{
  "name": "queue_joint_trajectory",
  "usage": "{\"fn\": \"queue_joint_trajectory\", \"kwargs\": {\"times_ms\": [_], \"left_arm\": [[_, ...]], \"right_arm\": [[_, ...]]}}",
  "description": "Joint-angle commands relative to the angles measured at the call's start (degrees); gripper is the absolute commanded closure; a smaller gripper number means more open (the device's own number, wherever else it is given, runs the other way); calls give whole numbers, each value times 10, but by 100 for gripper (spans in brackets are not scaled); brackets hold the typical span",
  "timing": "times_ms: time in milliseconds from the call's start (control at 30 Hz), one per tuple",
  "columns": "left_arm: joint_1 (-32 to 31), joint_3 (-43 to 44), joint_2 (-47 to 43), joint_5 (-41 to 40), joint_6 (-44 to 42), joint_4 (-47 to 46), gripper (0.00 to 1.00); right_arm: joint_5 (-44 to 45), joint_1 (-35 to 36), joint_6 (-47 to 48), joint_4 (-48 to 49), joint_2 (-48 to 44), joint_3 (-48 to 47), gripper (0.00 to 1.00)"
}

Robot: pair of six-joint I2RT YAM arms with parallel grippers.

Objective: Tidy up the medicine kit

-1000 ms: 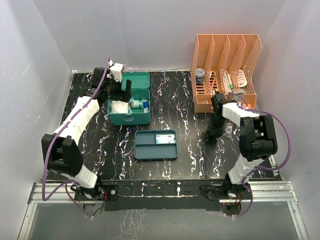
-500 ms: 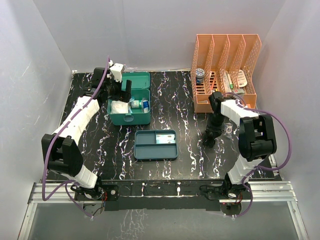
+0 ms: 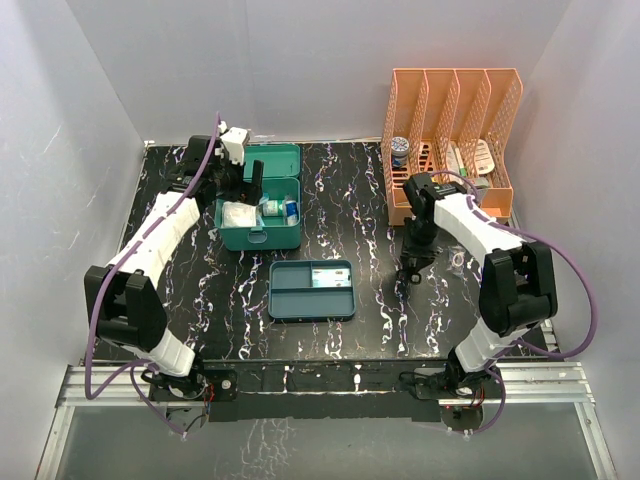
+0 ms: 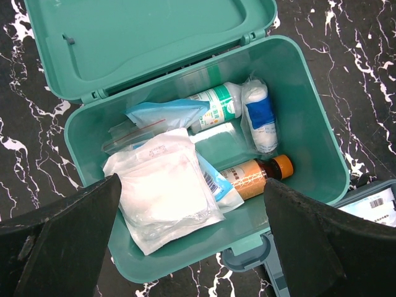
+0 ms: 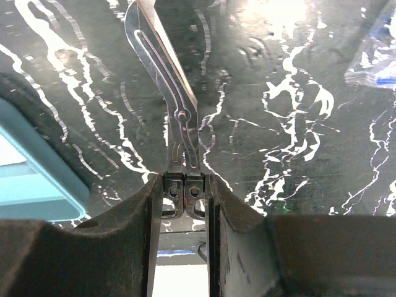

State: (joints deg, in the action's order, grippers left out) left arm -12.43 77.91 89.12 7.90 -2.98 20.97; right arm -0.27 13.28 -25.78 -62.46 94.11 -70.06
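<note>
The teal-green medicine kit stands open at the back left, lid folded back. In the left wrist view the kit holds a white gauze pack, an amber bottle, a bandage roll, a white-green bottle and a blue packet. My left gripper is open and empty above the kit's near wall. My right gripper is shut on the handles of metal bandage scissors, blades pointing away over the black table.
A shallow blue-teal divided tray with a small packet lies at the centre; its corner shows in the right wrist view. An orange slotted file rack with supplies stands back right. A small clear bag lies right of my right gripper.
My right arm has risen beside the clear bag, carrying the scissors. The left arm has not moved.
</note>
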Motion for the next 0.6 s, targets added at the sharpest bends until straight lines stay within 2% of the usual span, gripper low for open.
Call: {"fn": "queue_joint_trajectory", "kwargs": {"times_ms": [0,267,567], "left_arm": [[5,11,5,-2,0,1,1],[5,9,2,-9,1,2,1],[8,3,-6,-28,10,2,1]], "right_arm": [[-18,39,2,-18,-12,-65,100],[-44,119,23,-27,37,-159,100],[-67,185,137,-17,82,-224,100]]}}
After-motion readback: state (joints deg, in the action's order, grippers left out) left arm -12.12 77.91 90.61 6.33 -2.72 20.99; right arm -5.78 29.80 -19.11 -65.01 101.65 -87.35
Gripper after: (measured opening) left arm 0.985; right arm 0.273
